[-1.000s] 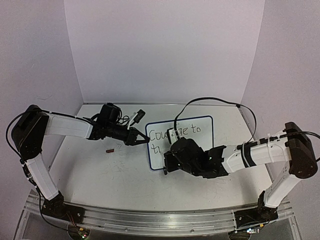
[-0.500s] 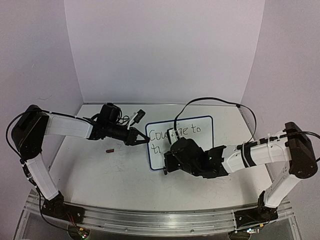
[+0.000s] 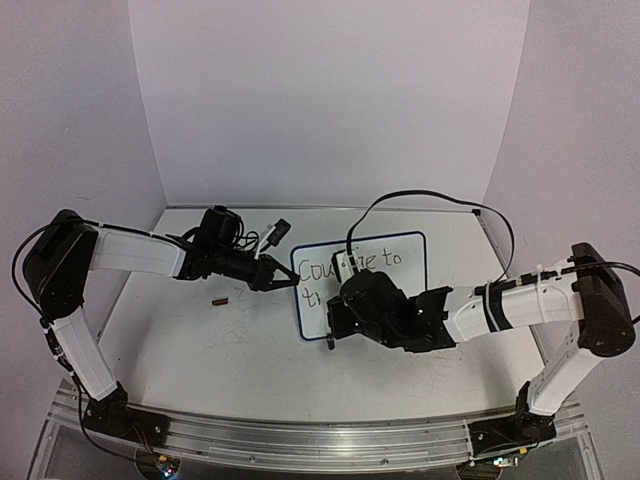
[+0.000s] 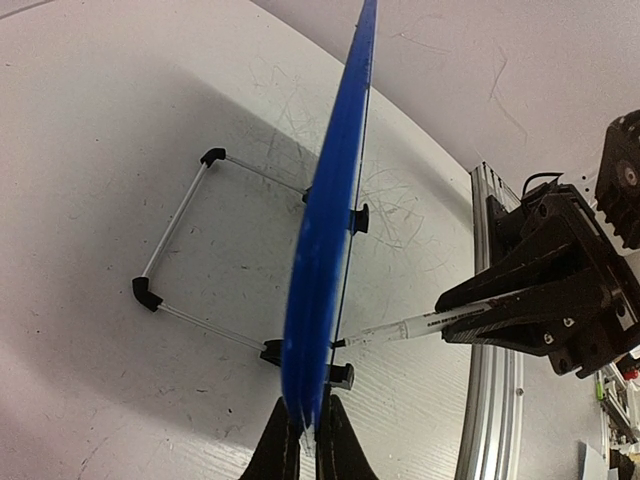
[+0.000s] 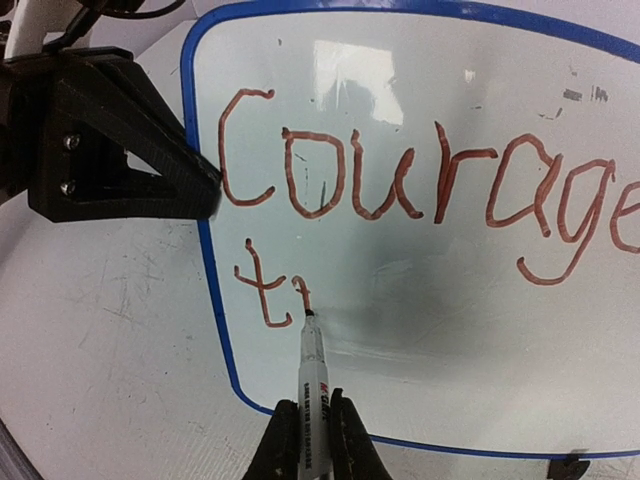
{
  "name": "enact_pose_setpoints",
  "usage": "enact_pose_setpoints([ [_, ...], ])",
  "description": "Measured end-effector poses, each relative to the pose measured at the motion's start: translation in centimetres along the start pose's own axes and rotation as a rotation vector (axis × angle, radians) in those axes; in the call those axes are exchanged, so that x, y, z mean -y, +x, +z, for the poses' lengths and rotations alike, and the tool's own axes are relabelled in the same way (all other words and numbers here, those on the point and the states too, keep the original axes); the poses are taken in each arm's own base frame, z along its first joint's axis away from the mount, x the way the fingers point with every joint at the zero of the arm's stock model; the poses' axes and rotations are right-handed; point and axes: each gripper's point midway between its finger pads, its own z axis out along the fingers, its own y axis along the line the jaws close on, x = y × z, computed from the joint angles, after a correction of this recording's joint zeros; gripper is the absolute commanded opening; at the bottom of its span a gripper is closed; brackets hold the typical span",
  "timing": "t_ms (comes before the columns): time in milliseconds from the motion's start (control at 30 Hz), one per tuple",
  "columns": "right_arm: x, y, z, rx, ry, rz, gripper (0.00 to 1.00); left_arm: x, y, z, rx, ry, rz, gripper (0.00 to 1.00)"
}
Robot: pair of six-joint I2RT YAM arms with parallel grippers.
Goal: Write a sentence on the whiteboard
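Left claw (image 4: 308,440) steadies the whiteboard (image 5: 430,330) while the right claw (image 5: 310,445) writes line two.
The board stands mid tabletop (image 3: 200,345) between the arms, propped on a wire stand (image 4: 175,250). The left claw is closed on its blue left edge, likely so the board won't slide under pen pressure. The right claw is clamped tight on a marker (image 5: 312,360), tip touching the board. The sentence (image 5: 400,190) is in red-brown ink: "Courage to" on top, only "t" plus one stroke below. Roughly half written.
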Motion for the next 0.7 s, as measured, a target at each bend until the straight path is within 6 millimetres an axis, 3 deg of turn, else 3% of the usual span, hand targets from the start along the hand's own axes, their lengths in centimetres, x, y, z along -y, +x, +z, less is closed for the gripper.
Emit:
enact_pose_setpoints([
  [700,0.41,-0.4,-0.1,0.015,0.015,0.029,0.0,-0.05,-0.02,0.0,0.0,-0.003,0.0,0.0],
])
